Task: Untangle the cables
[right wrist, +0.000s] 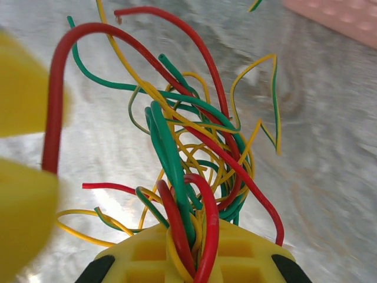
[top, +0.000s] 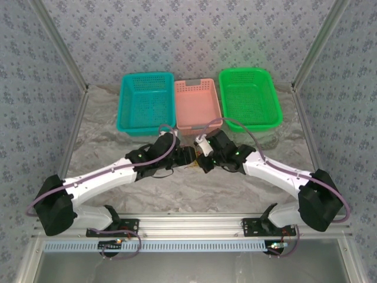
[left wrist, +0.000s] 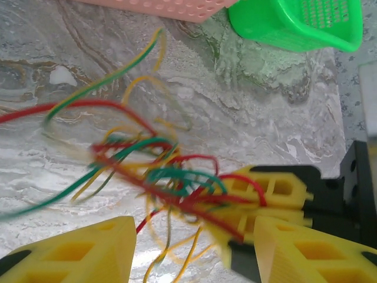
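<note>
The cables (right wrist: pixel 194 147) are thin red, green and yellow wires in one loose tangle, lifted off the silver-grey table cover. My right gripper (right wrist: pixel 197 253) is shut on a bundle of them, and red and green strands rise straight out from between its yellow pads. In the left wrist view the tangle (left wrist: pixel 165 171) hangs in front of my left gripper (left wrist: pixel 194 253). That gripper is open, with a few yellow strands trailing through the wide gap. The right gripper's fingers (left wrist: pixel 277 191) reach into this view from the right. Both grippers meet mid-table, left (top: pixel 188 158) and right (top: pixel 204 160).
Three baskets stand in a row behind the grippers: teal (top: pixel 146 101), pink (top: pixel 197 103) and green (top: pixel 250 97). The pink basket's corner (left wrist: pixel 294 23) is close beyond the tangle. The crinkled table cover (top: pixel 194 197) spreads in front of the arms.
</note>
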`<action>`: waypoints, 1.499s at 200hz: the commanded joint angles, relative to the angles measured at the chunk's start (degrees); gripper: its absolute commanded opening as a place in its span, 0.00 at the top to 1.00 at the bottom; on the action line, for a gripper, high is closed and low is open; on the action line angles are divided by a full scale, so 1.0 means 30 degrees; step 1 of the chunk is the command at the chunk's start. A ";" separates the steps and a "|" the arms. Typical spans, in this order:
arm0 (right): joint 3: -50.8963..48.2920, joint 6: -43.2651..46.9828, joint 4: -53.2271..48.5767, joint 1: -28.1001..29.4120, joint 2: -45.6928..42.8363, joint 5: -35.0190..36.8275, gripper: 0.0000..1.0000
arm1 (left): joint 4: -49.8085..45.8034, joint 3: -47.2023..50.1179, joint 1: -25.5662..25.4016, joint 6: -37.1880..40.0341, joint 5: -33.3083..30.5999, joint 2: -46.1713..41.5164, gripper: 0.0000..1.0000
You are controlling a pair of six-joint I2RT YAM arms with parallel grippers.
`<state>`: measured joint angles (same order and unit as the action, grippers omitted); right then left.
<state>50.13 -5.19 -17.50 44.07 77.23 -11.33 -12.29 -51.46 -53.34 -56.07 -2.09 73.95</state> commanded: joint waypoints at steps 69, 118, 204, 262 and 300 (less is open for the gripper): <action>-0.0118 0.0493 0.1165 0.0717 -0.0362 -0.2424 1.00 | 0.2001 0.0849 0.2454 -0.2719 0.1883 0.0978 0.50; 0.0181 0.1564 0.0912 0.2335 -0.0156 0.2209 1.00 | 0.1581 0.0835 0.3059 -0.4571 0.2766 0.1999 0.58; -0.0880 0.4366 0.3204 0.5291 -0.1044 0.8298 1.00 | -0.1528 0.0503 0.3623 -0.5859 0.2874 0.2048 0.36; -0.1690 0.4720 0.4307 0.4994 -0.1412 0.9281 1.00 | -0.4618 0.1457 0.3691 -0.6172 -0.0419 -0.3185 0.23; -0.1876 0.4252 0.5000 0.4734 -0.1371 0.7969 1.00 | -0.2763 0.2047 0.4045 -0.7047 0.2588 -0.2935 0.14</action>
<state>45.23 7.99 -5.72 58.65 74.35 14.41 -20.78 -47.92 -41.58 -72.36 0.89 63.02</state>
